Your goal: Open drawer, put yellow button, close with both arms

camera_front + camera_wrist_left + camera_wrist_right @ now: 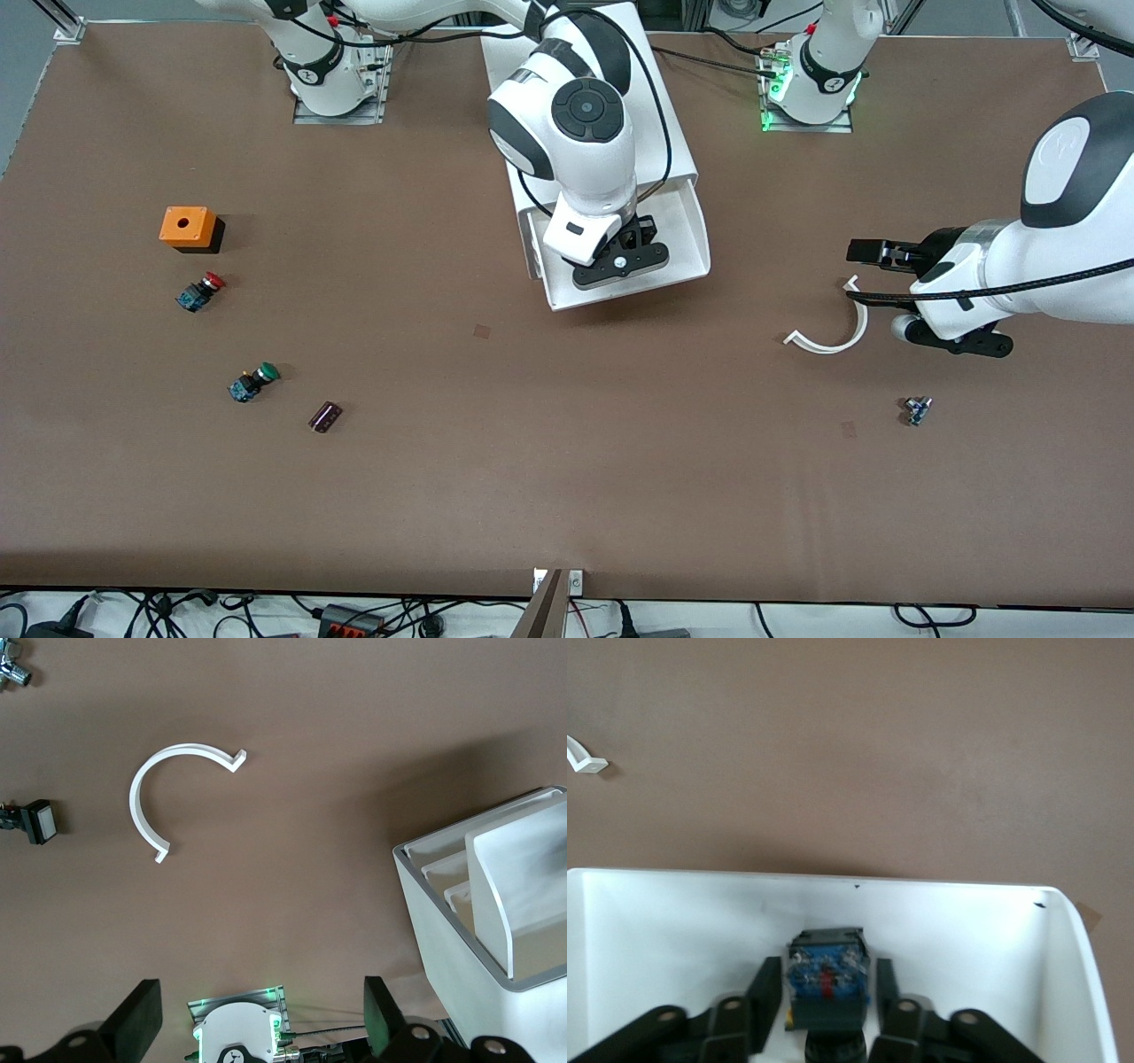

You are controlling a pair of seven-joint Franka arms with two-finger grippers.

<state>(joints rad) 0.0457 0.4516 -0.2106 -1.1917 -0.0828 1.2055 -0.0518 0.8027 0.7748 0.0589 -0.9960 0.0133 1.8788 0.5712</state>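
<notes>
Inside drawer (656, 930), yellow button (826, 979) between right claw (826, 1005) fingers

Smooth glossy white plastic drawer (687, 252), matt brown table (532, 461), matt black jaws.

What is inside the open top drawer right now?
The white plastic top drawer holds a push-button switch with a blue-black body, standing between the right end effector's fingers. Its cap colour is hidden beneath the body, and the end effector covers the floor around it.

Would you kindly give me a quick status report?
Right end effector in open drawer, button between its fingers. Left end effector open, waiting over table.
</notes>
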